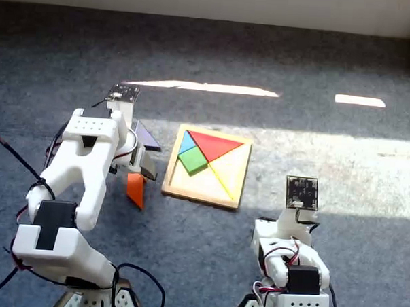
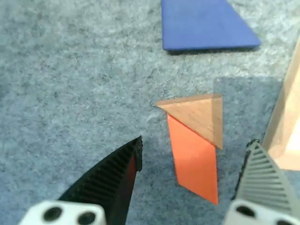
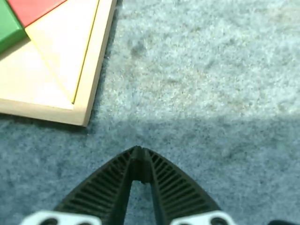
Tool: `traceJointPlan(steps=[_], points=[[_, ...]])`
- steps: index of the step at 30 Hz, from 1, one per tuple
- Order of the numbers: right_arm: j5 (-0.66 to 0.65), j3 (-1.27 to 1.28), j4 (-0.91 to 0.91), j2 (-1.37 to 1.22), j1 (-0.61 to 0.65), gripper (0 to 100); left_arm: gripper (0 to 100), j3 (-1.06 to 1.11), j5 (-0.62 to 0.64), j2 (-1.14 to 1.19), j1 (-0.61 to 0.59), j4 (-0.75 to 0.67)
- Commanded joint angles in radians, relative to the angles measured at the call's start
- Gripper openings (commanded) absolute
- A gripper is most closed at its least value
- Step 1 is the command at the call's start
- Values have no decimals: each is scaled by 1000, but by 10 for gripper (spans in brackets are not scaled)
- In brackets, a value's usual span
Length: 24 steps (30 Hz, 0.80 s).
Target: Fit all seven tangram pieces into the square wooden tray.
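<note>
Left of the square wooden tray [image 1: 202,186], the left tool [image 2: 195,143] hangs wide open astride the orange parallelogram piece [image 2: 194,161], apparently to grasp it; the right tool [image 3: 140,154] rests closed.

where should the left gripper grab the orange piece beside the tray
Pinch the orange piece across its two long parallel edges, coming straight down: it lies flat on the carpet under the open left gripper. Stay clear of the end by the tan triangle.

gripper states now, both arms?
Left gripper: open, empty, above the orange parallelogram wooden piece.
Right gripper: closed, empty.
</note>
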<state>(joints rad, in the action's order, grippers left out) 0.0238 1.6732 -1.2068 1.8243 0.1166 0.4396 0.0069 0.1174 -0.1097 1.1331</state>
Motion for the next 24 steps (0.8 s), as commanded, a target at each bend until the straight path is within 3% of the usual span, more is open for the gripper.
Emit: traceJointPlan(steps=[1, 5, 11, 21, 24], points=[[-3, 125, 22, 12, -12, 5, 329, 15, 17, -4, 21, -75], [-3, 125, 22, 12, -12, 5, 293, 21, 89, -2, 33, -130], [-3, 125, 22, 12, -12, 5, 248, -1, 87, 36, 50, -143], [-3, 125, 22, 12, -12, 5, 242, -202, 87, 194, 61, 14], [-3, 125, 22, 12, -12, 5, 189, -222, 86, 205, 61, 15]])
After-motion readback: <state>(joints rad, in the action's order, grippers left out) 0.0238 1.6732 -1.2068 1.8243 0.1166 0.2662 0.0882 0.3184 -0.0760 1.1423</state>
